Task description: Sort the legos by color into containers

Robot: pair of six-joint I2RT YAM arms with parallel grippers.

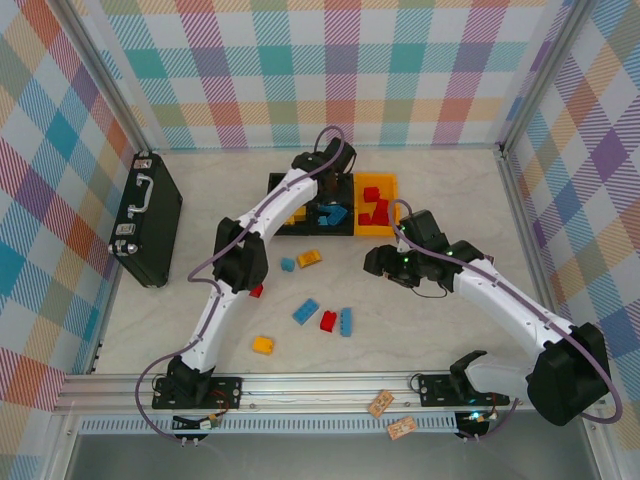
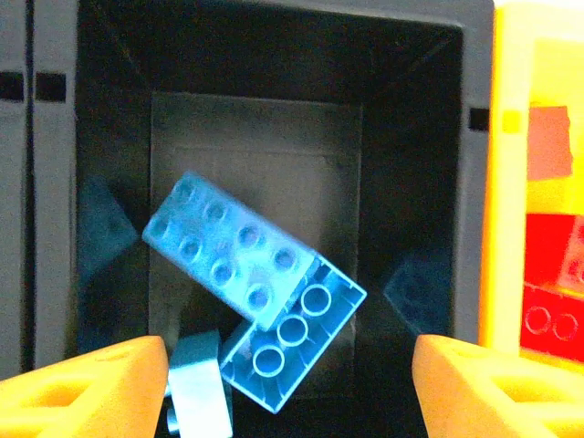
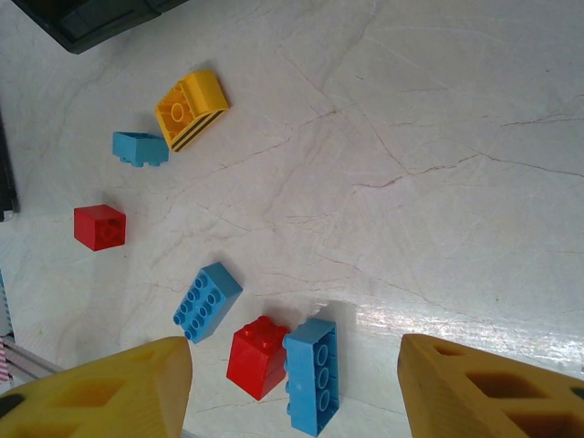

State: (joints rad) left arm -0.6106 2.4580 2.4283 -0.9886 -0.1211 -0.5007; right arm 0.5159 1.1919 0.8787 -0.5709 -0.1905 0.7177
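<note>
Left gripper (image 2: 290,383), fingers wide and empty, hangs over the middle black bin (image 2: 274,36). Inside, a studs-up blue brick (image 2: 228,248) runs upper-left to lower-right, overlapping an upturned brick (image 2: 294,342). Right gripper (image 3: 294,388), likewise spread and empty, hangs above loose legos (image 3: 258,358) on the table (image 3: 438,182).
</note>
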